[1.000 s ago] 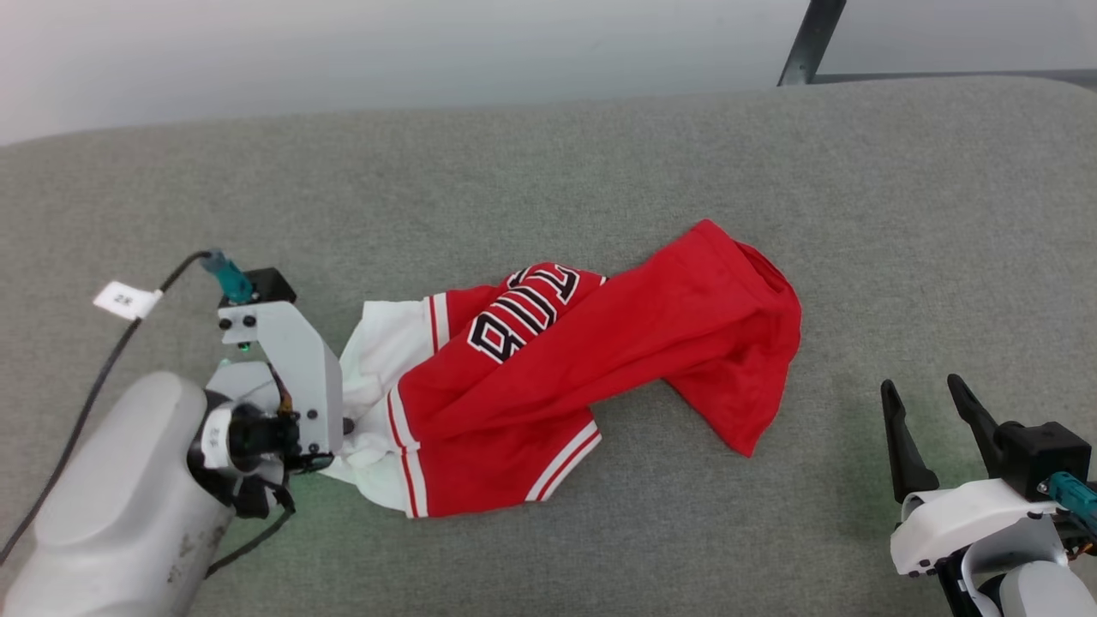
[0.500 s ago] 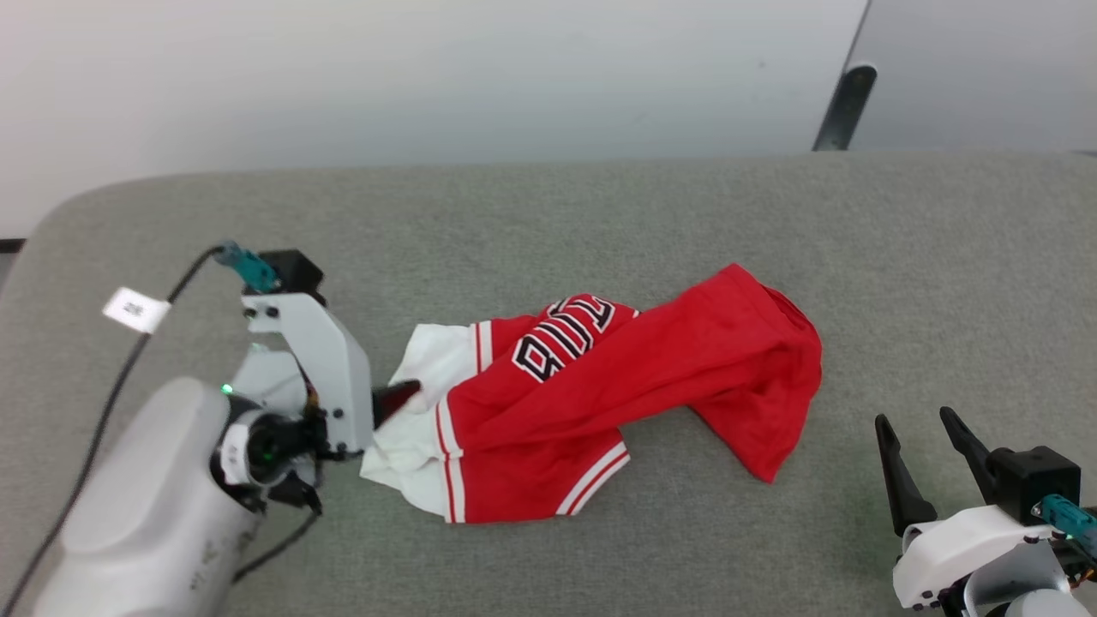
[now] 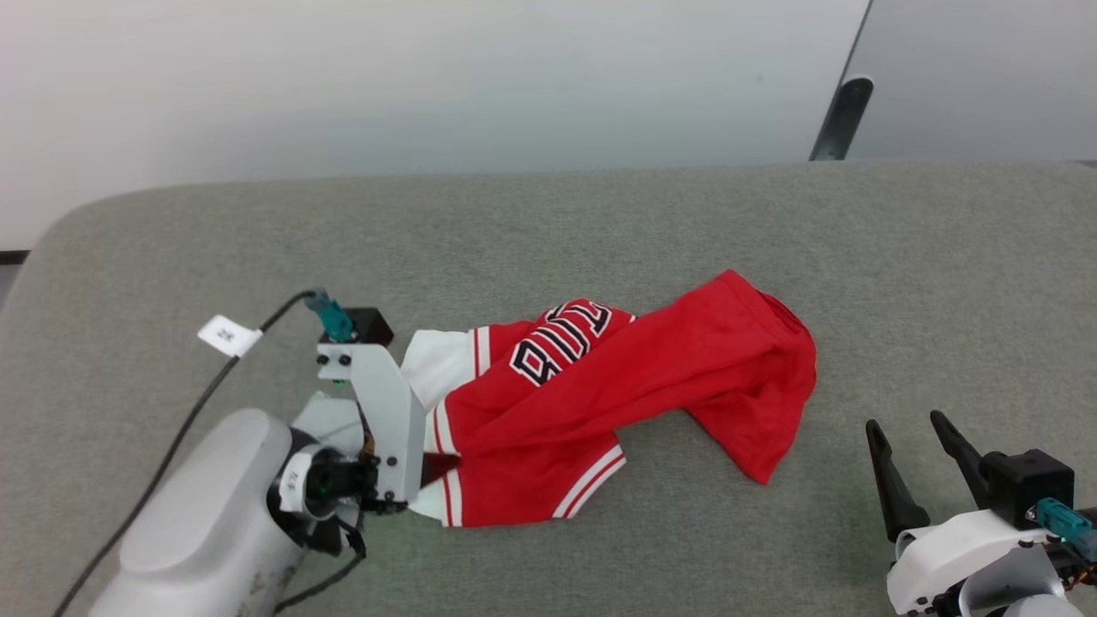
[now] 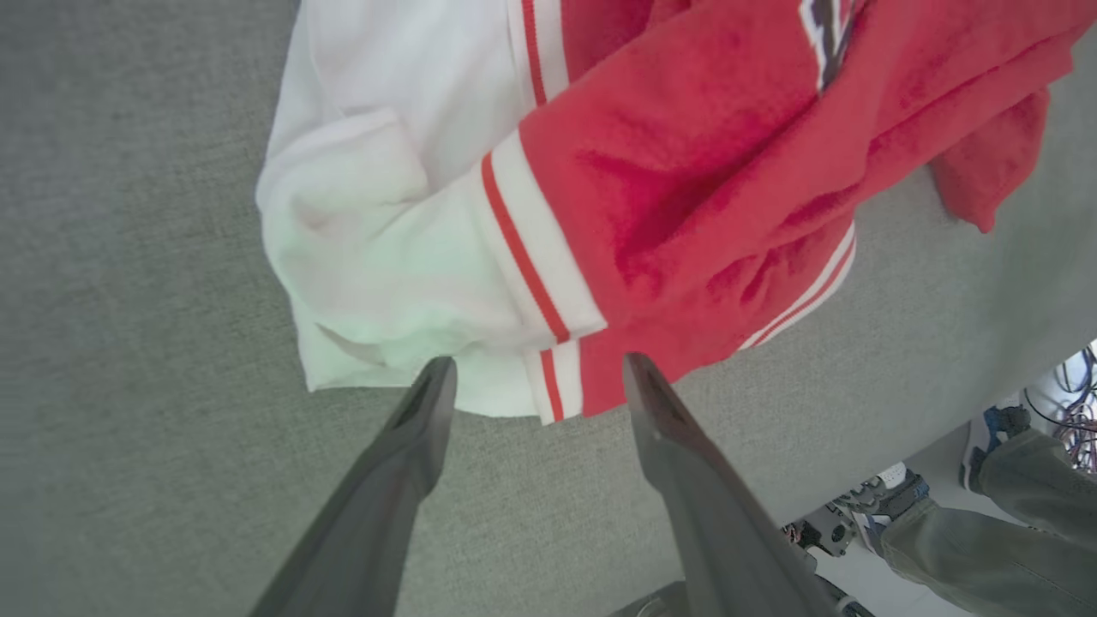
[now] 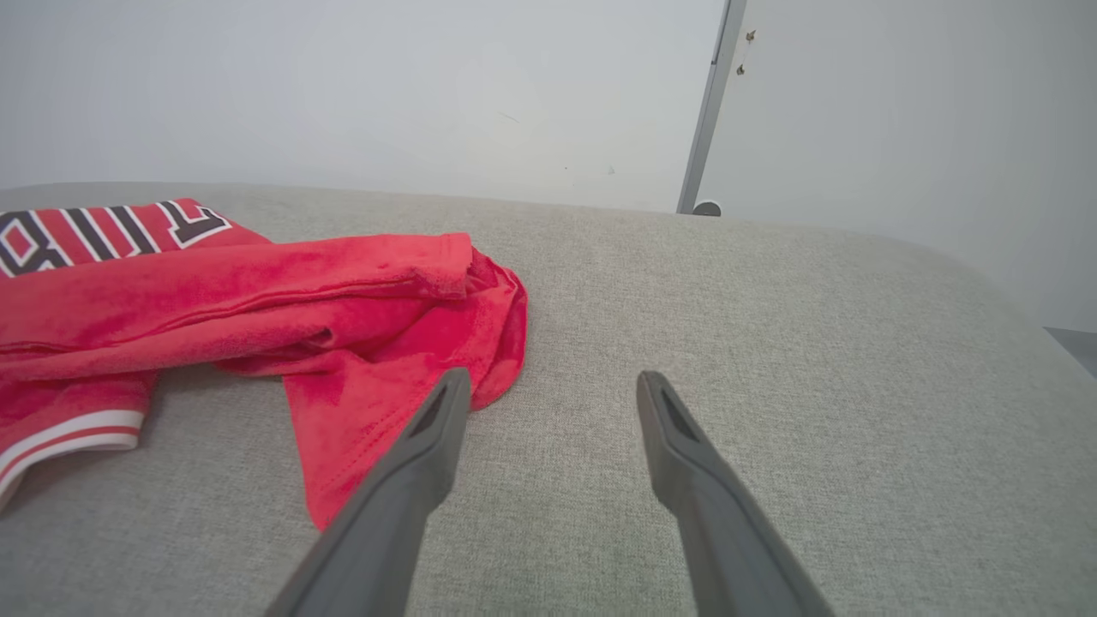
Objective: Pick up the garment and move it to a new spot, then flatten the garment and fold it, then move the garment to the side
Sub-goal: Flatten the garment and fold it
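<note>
The garment [image 3: 617, 386] lies crumpled in the middle of the grey padded surface [image 3: 600, 223], with a pale wall [image 3: 428, 77] at 12 o'clock. I see my left gripper [image 4: 537, 364] released at its white sleeve and my right gripper [image 3: 904, 420] spread apart at 4 o'clock. The left wrist view adds a person's legs [image 4: 986, 514].

place: robot lab | cues: grey felt-covered table [image 3: 600, 214]; bare white wall [image 3: 428, 77]; loose cables [image 4: 1080, 428]
</note>
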